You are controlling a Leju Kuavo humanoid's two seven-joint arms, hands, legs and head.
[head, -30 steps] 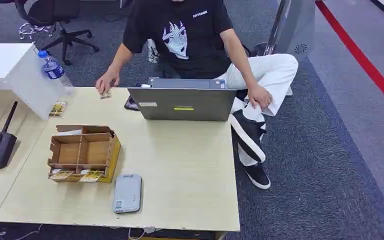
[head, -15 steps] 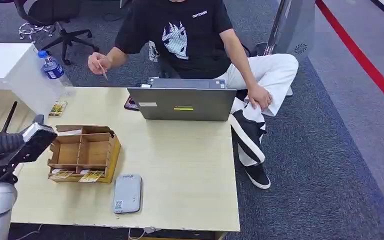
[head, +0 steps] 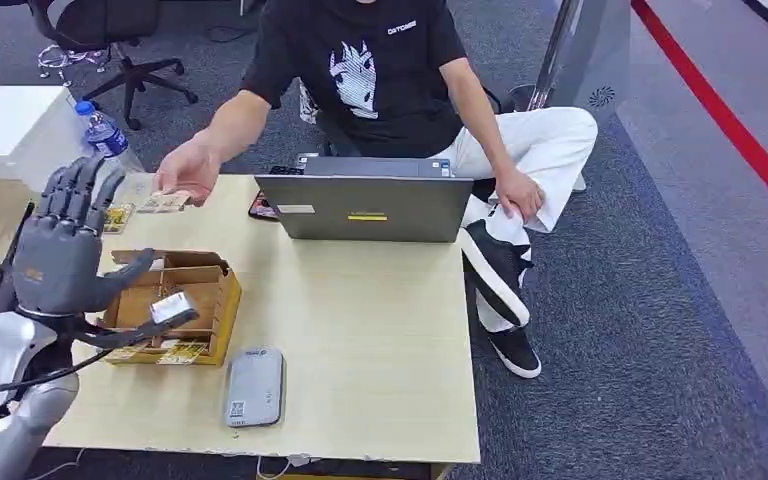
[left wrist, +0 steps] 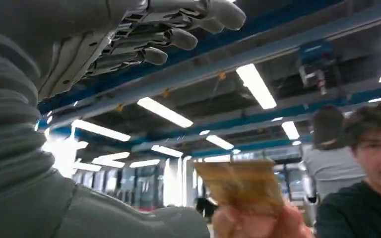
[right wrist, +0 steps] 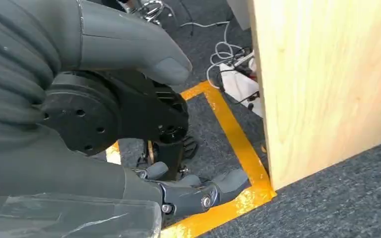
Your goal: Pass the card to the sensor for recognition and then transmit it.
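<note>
left hand raised over the desk's left edge, fingers spread, holding nothing | right hand hangs beside the desk, fingers curled, state unclear | card: one, thin, yellowish-brown, printed, held out by a person's hand above the far left corner | one grey sensor near the front edge | one cardboard box

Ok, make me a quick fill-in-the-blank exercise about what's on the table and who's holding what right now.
1. The person's hand holds out a ____ toward the left robot hand.
2. The left robot hand is raised with its fingers ____.
3. The grey sensor lies on the table beside the cardboard ____.
4. The laptop's screen faces the ____.

Missing words: card; spread; box; person
</note>
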